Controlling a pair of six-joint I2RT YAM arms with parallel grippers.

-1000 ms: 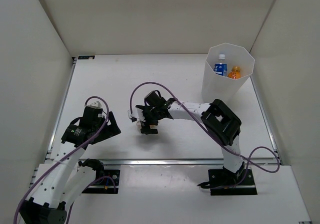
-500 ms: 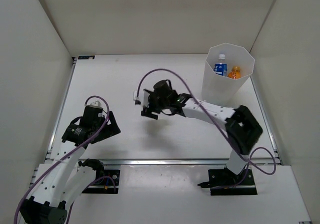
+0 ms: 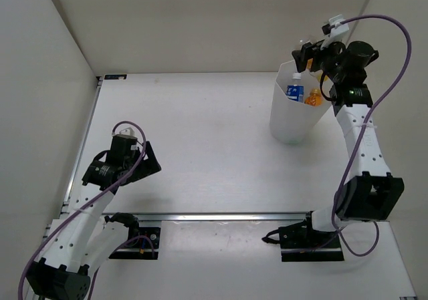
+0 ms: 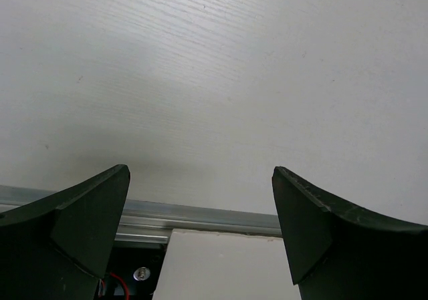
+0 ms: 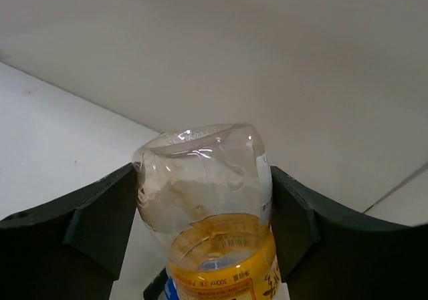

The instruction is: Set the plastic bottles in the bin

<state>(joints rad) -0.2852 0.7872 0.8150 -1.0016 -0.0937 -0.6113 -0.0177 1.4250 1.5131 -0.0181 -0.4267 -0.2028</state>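
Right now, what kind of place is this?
Probably a robot test booth: white walls box in a table, two arms are bolted to it, one holding a bottle by a bin.

left arm (image 3: 73, 224) and right arm (image 3: 360, 136): white tubular links with rows of small holes, joined by black motor housings (image 3: 369, 196). one purple cable (image 3: 388, 17) loops along each arm. black rectangular base plates (image 3: 314, 241). dark, matte, wedge-shaped fingers (image 4: 80, 223).

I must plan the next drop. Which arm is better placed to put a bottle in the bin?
Right: the right gripper holds a yellow-labelled bottle, raised by the rim of the bin. The left gripper is open, empty, far across the table.
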